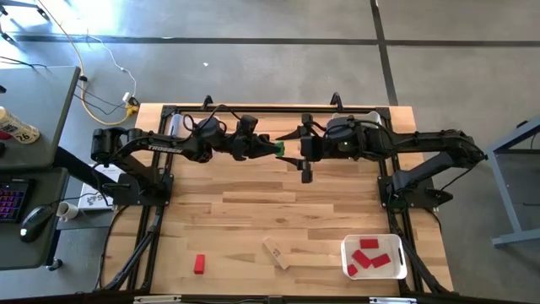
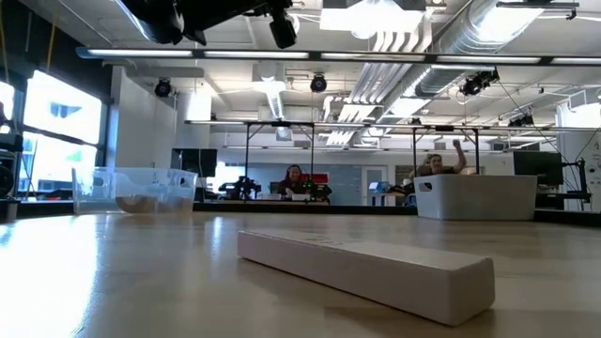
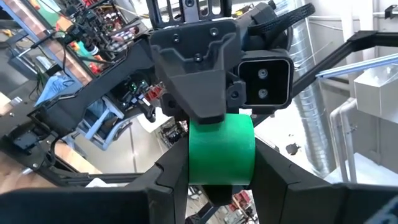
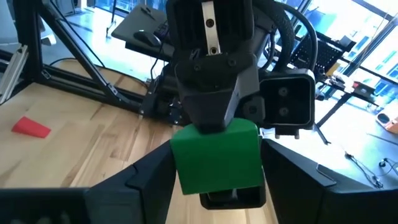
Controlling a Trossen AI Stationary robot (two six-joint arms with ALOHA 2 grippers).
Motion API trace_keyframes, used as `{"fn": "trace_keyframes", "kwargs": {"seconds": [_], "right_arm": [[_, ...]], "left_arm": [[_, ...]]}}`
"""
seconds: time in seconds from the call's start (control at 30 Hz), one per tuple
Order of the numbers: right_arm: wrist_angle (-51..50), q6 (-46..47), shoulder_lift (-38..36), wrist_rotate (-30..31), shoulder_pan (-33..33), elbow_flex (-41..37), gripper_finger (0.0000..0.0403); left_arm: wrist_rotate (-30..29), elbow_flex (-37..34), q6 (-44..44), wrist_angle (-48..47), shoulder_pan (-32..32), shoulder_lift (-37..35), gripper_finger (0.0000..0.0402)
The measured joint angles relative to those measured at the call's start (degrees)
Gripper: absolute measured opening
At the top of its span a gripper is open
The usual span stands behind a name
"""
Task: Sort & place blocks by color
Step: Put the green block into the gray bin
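A green block [image 1: 278, 149] is held in the air over the table's far middle, between my two grippers, which meet tip to tip. My left gripper [image 1: 268, 148] reaches it from the left and my right gripper [image 1: 291, 149] from the right. The block fills the middle of the left wrist view [image 3: 221, 149] and the right wrist view [image 4: 217, 155]. A red block [image 1: 199, 263] and a tan wooden bar [image 1: 276, 252] lie flat on the table near its near edge. Several red blocks lie in a white bin [image 1: 396, 268]. My left gripper pinches the green block's near end [image 3: 221, 177] between its two fingers, which come level from the table's left. The block is lifted clear of the table. My right gripper has the block's other end [image 4: 217, 177] between its two open fingers, not yet gripped, level from the table's right; the block bridges both grippers.
The tan bar [image 2: 366, 268] lies close in front of the low camera. A clear bin [image 2: 136, 188] with tan pieces stands at the far left, and the white bin [image 2: 488, 195] on the right. People sit in the room beyond. Bare wood [image 1: 278, 203] lies below the grippers.
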Motion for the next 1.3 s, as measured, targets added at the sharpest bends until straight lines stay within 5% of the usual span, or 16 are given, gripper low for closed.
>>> {"fn": "trace_keyframes", "kwargs": {"seconds": [0.27,0.47,1.3], "right_arm": [[0.02,-0.30,0.00,0.21,0.00,0.00,0.0212],[-0.81,-0.51,-0.04,0.42,-0.04,0.00,0.0150],[-12.55,7.99,0.00,8.80,-0.28,-0.02,0.0149]], "left_arm": [[-0.01,-0.01,0.45,-1.06,0.00,0.00,0.0101],[-0.07,-0.07,-0.33,-1.57,0.04,0.00,0.0102],[-4.52,-0.09,7.50,-12.31,1.07,0.07,0.0210]]}}
